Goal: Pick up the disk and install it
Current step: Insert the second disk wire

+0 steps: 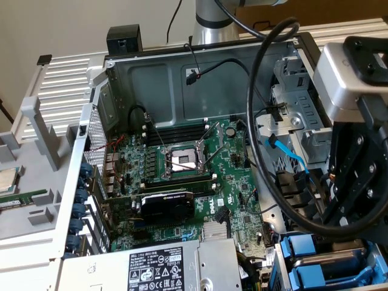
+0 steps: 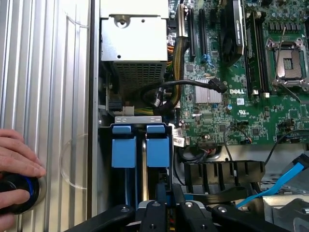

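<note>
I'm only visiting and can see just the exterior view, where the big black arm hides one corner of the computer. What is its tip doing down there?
Observer: In the wrist view the end effector has its fingers close together, right at a bay with two blue carriers.
Operator: Is it holding the disk?
Observer: I can't tell. A sliver of blue shows between the fingers, in line with the carrier nearer the motherboard.
Operator: Is anyone nearby?
Observer: Yes, a person's hand rests on a round black button on the ribbed metal surface.
</note>
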You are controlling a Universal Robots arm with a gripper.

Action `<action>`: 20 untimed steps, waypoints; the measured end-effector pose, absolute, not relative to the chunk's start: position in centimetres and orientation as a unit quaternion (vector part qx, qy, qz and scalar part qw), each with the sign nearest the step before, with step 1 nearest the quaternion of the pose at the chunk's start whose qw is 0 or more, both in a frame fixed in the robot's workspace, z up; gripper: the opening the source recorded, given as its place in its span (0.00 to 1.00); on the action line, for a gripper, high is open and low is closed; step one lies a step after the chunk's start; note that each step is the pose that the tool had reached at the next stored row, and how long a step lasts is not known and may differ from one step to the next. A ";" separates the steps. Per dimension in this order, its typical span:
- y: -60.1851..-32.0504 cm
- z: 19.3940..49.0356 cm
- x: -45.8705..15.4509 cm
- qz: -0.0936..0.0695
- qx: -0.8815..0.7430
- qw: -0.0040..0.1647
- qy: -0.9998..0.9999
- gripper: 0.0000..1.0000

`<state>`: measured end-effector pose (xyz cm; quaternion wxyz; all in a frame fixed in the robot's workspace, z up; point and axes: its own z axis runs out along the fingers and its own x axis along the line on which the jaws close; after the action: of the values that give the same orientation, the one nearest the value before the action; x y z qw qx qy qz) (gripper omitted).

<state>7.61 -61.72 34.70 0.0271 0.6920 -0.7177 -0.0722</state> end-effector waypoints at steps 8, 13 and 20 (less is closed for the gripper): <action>-61.7 34.7 7.7 -0.075 0.688 0.029 -0.721 0.16; -61.7 34.7 7.8 -0.075 0.687 0.029 -0.722 0.16; -61.8 34.7 7.8 -0.076 0.686 0.029 -0.723 0.16</action>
<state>7.83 -61.81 34.69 0.0294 0.6861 -0.7230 -0.0757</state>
